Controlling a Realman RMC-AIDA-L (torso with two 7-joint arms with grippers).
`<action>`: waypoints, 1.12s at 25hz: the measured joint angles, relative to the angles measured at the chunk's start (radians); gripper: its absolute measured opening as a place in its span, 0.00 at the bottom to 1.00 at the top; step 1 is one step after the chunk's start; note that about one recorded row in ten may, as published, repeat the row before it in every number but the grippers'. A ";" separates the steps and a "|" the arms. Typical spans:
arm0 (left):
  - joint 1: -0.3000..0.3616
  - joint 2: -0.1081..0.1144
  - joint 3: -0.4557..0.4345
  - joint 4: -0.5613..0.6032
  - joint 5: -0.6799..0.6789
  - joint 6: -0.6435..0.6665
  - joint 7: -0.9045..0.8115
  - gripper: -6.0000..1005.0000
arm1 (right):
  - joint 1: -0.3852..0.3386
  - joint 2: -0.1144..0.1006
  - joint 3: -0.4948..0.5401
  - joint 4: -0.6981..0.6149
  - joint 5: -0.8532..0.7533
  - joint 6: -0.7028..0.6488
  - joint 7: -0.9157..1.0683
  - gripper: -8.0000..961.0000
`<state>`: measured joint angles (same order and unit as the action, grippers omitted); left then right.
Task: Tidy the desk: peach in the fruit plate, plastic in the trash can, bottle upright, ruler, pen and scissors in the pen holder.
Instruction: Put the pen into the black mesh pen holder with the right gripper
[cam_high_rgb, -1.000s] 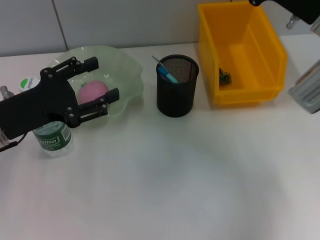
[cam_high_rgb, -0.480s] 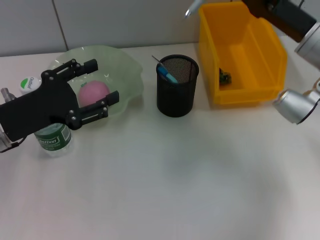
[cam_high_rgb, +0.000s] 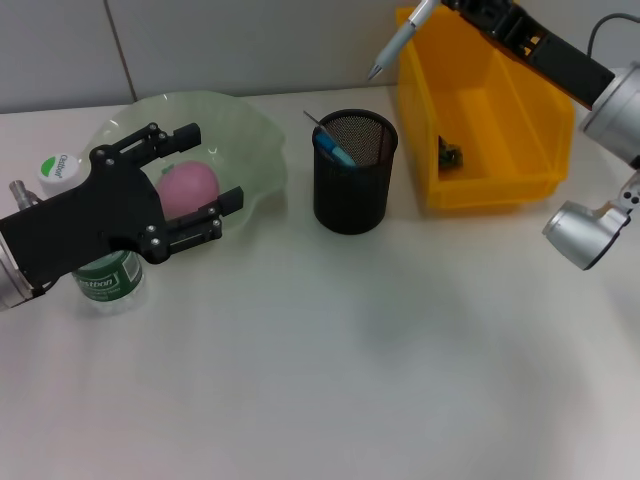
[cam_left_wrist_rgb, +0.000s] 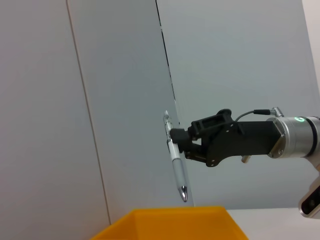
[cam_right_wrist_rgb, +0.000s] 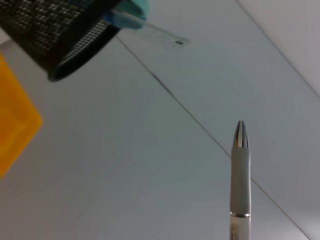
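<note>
1. My right gripper (cam_high_rgb: 448, 3) is up high at the back of the desk, above the rear left corner of the yellow bin (cam_high_rgb: 520, 150), and its fingers are clamped on the pen (cam_high_rgb: 398, 40).
2. The pen hangs from that grip with its tip pointing down and slightly to my left, in the air over the back edge of the table (cam_high_rgb: 350, 350).
3. The left wrist view confirms it: the pen (cam_left_wrist_rgb: 175, 160) is pinched near its upper end by the black fingers, metal tip lowest, above the bin's yellow rim (cam_left_wrist_rgb: 165, 227).
4. The black mesh pen holder (cam_high_rgb: 355, 172) stands on the table below the pen and nearer to me, just left of the bin; pen and holder are well apart in height.
5. The holder already has a blue-handled item and a thin clear strip poking out of its top.
6. From the right wrist view, the pen's tip (cam_right_wrist_rgb: 240, 135) shows, with the holder's mesh (cam_right_wrist_rgb: 60, 30) off to one side.
7. My left gripper (cam_high_rgb: 190, 175) hovers over the near edge of the green fruit plate (cam_high_rgb: 250, 140), fingers spread apart, holding nothing.
8. The pink peach (cam_high_rgb: 188, 186) sits in the plate, between my left fingers as seen from the head view.
9. A green-labelled bottle (cam_high_rgb: 105, 280) stands upright beside the plate, partly hidden under my left gripper.
10. Something small and dark lies inside the bin.
</note>
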<state>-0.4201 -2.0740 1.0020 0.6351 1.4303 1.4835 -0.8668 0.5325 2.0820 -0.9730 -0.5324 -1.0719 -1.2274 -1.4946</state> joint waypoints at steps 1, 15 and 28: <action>0.000 0.000 0.002 0.000 0.000 -0.004 0.000 0.78 | 0.005 0.000 0.000 0.000 -0.009 0.012 -0.008 0.17; -0.031 -0.003 0.013 -0.061 -0.029 -0.065 0.077 0.78 | 0.041 -0.003 -0.001 -0.055 -0.169 0.168 -0.063 0.17; -0.022 -0.004 0.024 -0.068 -0.040 -0.066 0.106 0.78 | 0.084 -0.003 -0.069 -0.071 -0.219 0.230 -0.114 0.17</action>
<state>-0.4420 -2.0778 1.0263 0.5675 1.3898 1.4170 -0.7606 0.6164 2.0788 -1.0423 -0.6030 -1.2910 -0.9971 -1.6086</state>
